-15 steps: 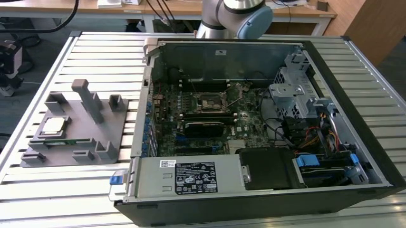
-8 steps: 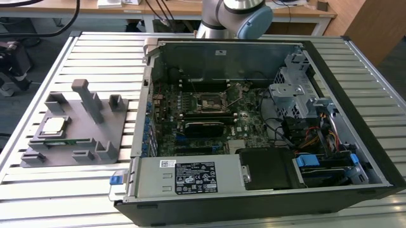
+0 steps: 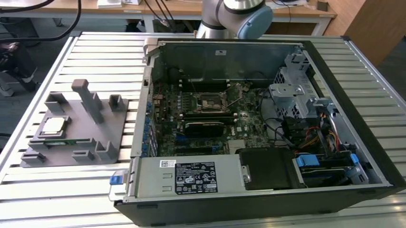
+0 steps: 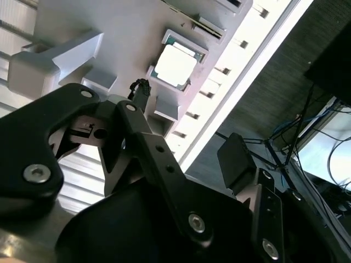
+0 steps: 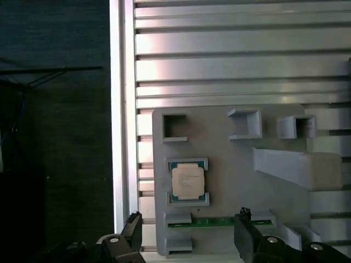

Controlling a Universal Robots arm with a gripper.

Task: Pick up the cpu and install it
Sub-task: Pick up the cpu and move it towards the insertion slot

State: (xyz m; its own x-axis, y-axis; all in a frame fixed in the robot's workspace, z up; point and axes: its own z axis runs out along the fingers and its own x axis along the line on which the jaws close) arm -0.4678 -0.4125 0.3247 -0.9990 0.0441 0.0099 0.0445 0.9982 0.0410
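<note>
The cpu (image 3: 53, 126) lies flat, metal top up, in a pocket of the grey fixture (image 3: 85, 130) on the slatted table (image 3: 63, 190). That puts it at the exterior view's left, about mid-height of the frame, well apart from the open computer case (image 3: 381, 156) and its socket (image 3: 209, 102).

In the first wrist view the gripper (image 5: 189, 216) hangs above the fixture with its fingers (image 5: 244, 224) spread wide and nothing between them. The chip sits near the line joining the tips, with the green memory stick (image 5: 230, 222) lying along that line.

The step in hand looks like the approach for the pick. To do it well, the gap should be centred over the chip rather than the stick, and the finger line kept square to the chip's sides. The descent should be straight, so the tips land outside two opposite edges and clear of the pocket's raised lips. A gentle, level squeeze on the thin rim seems wise, since a tilted chip could jam in its pocket.

The chip is nearly square, so it has no real long axis. Its edges run parallel to the fixture's sides, one pair along the stick's length
</note>
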